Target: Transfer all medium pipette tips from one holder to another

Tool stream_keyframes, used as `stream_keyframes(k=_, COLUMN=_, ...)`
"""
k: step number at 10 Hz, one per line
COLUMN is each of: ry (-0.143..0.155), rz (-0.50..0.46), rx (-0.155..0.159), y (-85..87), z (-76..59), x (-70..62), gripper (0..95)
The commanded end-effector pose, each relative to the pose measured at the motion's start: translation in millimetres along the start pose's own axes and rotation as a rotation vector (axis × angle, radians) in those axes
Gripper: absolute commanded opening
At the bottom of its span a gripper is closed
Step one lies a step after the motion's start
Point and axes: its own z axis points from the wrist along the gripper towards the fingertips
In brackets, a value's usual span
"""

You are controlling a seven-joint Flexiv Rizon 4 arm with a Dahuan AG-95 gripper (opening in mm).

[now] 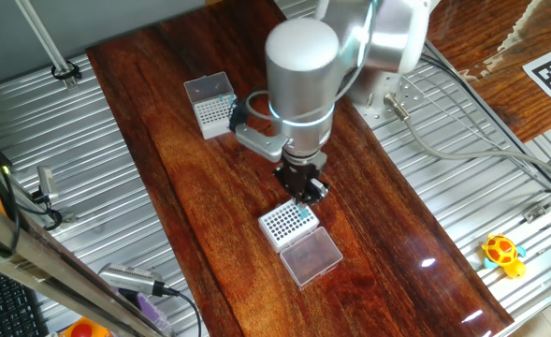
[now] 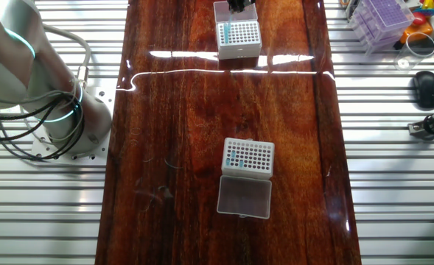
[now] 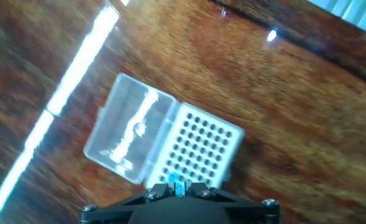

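**Count.** Two white square racks stand on the wooden table [image 2: 172, 110], each with one clear lid. The fine-dotted rack [image 2: 239, 37] is at 12 o'clock on the table in the other fixed view. The bold-holed rack [image 2: 248, 157] sits near the centre, well apart from it. The boxy lid [image 2: 245, 196] lies at 6 o'clock of the bold-holed rack, touching its edge. The frosted lid [image 3: 130, 127] lies flat at 9 o'clock of the fine-dotted rack in the hand view, joined to it along one side. Both racks carry medium pipette tips [image 2: 226, 31]. On each rack they form a small cluster along the 9 o'clock side of the top. They are too small to count with certainty, and most holes on both tops stand bare.

**End effector.** The gripper [image 1: 305, 192] hangs directly over the fine-dotted rack, at its 1 o'clock corner in one fixed view. In the hand view the jaws are drawn almost together, leaving only a narrow slot. A gripped tip [image 3: 176, 185] fills that slot. Whether it is still seated in its hole cannot be told.

**Appearance.** The tips read as teal-blue dots from above, far smaller than either rack. The gripped tip shows only as a short bright teal stub between dark finger ends.
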Motion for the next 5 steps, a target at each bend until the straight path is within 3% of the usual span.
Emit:
stream_keyframes(k=1, ry=-0.017, rz=0.090, rx=0.071, y=0.3, z=7.4, x=-0.2, gripper=0.0)
stream_keyframes(k=5, ry=-0.026, rz=0.088, rx=0.076, y=-2.0, z=14.7, x=-0.6, gripper=0.0)
